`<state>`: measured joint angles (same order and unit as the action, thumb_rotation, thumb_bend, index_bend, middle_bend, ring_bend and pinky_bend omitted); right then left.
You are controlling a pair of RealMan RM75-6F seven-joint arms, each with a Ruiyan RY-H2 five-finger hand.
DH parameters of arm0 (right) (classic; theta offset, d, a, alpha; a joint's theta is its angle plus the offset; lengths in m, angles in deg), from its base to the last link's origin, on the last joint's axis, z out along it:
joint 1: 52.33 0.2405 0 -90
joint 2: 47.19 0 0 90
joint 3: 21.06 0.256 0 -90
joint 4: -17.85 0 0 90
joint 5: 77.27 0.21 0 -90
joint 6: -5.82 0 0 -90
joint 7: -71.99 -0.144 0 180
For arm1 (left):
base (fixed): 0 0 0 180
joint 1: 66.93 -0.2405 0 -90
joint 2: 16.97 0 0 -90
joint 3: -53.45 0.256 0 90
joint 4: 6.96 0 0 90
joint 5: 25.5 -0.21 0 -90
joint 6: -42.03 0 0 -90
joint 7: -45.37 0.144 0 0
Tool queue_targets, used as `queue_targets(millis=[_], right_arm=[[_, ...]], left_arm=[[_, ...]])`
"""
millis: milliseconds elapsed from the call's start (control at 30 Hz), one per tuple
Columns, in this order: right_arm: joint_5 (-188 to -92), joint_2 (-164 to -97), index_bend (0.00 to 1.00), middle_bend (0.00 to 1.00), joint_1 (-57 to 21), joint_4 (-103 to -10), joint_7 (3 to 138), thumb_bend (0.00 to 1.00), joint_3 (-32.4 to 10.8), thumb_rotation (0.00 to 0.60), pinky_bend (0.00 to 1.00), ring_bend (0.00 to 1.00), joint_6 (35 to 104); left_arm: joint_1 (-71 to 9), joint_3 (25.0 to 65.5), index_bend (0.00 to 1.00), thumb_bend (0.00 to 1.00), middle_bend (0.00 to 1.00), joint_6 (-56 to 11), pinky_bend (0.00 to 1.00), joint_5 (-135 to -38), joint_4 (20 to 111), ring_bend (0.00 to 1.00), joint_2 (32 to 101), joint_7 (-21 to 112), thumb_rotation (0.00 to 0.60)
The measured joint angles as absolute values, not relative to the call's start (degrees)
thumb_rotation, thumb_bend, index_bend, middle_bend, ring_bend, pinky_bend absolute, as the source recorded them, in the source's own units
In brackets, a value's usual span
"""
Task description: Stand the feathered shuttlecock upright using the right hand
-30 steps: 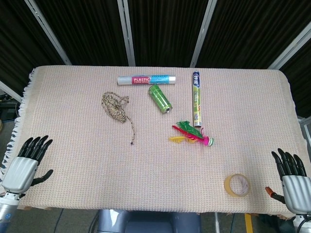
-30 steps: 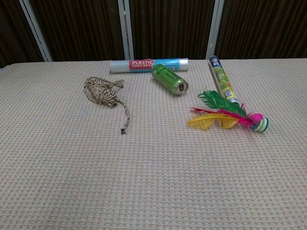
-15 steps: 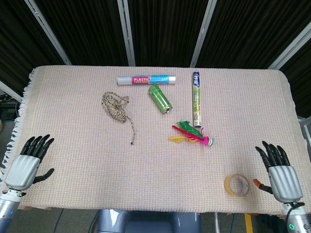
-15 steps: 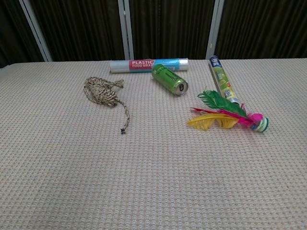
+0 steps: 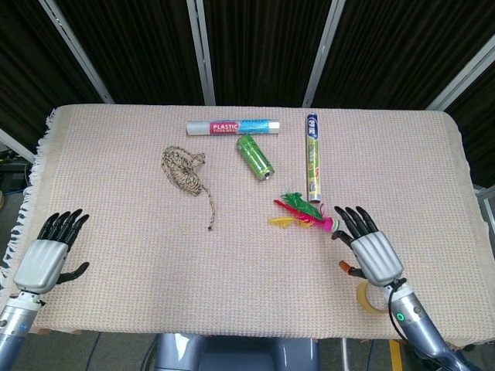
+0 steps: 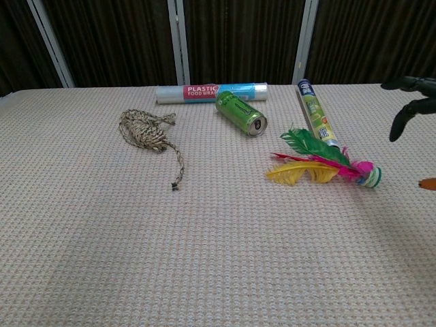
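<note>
The feathered shuttlecock (image 5: 303, 216) (image 6: 320, 163) lies on its side on the woven cloth, green, red and yellow feathers to the left, pink-and-white base to the right. My right hand (image 5: 370, 250) hovers just right of and nearer than that base, fingers spread, holding nothing; the chest view catches only its dark fingertips (image 6: 409, 95) at the right edge. At the table's near-left corner my left hand (image 5: 48, 253) hovers open and empty.
A tall printed tube (image 5: 312, 156) lies just behind the shuttlecock. A green can (image 5: 254, 156), a plastic-wrap roll (image 5: 232, 127) and a bundle of cord (image 5: 184, 171) lie further back and left. A tape ring (image 5: 370, 299) is partly hidden under my right wrist.
My right hand has moved from the table's near-right corner leftward and forward to just beside the shuttlecock's base, now covering part of the tape ring. The left hand barely shifted.
</note>
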<state>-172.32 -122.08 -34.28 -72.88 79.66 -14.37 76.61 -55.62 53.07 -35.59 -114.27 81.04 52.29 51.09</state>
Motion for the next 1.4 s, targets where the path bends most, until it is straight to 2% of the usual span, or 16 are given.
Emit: queue_targets(millis=[367, 667, 967, 1400], right_arm=[[-164.4, -128.4, 0.35, 0.0, -24.0, -62.9, 79.3, 0.16, -11.1, 0.6, 0.0, 0.0, 60.4], [-160.3, -133.2, 0.34, 0.0, -16.0, -51.9, 78.5, 0.19, -9.9, 0.6, 0.0, 0.0, 50.8], [-158.4, -136.2, 0.35, 0.0, -11.7, -46.9, 77.5, 0.19, -10.0, 0.6, 0.0, 0.0, 47.0], [-157.4, -138.8, 0.43, 0.0, -9.9, -47.3, 79.0, 0.2, -11.1, 0.6, 0.0, 0.0, 48.4]], left_arm=[[-54.4, 51.7, 0.0, 0.24, 0.0, -32.1, 0.0, -109.6, 79.3, 0.0, 53.3, 51.6, 0.6], [-53.0, 50.7, 0.0, 0.24, 0.0, -28.7, 0.0, -106.0, 78.4, 0.0, 54.3, 53.0, 0.6], [-52.3, 50.0, 0.0, 0.24, 0.0, -27.1, 0.0, -103.4, 77.6, 0.0, 54.9, 53.6, 0.6], [-52.6, 50.5, 0.0, 0.24, 0.0, -27.9, 0.0, -104.1, 77.3, 0.0, 54.1, 51.6, 0.6]])
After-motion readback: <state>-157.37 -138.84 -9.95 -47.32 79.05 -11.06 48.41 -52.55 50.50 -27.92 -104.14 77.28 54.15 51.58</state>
